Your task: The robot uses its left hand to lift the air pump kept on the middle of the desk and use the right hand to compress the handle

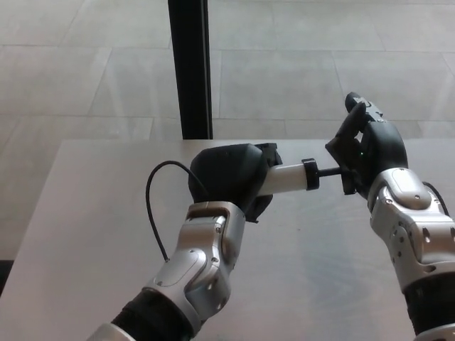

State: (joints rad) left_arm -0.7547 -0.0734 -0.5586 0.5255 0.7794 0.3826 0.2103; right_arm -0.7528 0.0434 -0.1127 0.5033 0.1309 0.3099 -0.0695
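Observation:
My left hand [227, 177] is shut around the air pump [288, 177], holding it roughly level above the middle of the desk [92, 234]. The pump's white barrel ends in a black collar, and a short stretch of thin rod runs to the black handle [346, 174]. My right hand [370, 153] presses its palm against that handle, with one finger raised above it. The left hand's black cable [153, 206] loops down to the left of my left wrist. The near end of the pump is hidden inside my left hand.
The pale desk's far edge [320, 141] lies just behind both hands. A black vertical post [189, 67] stands beyond the desk. Tiled floor [85, 64] lies behind it.

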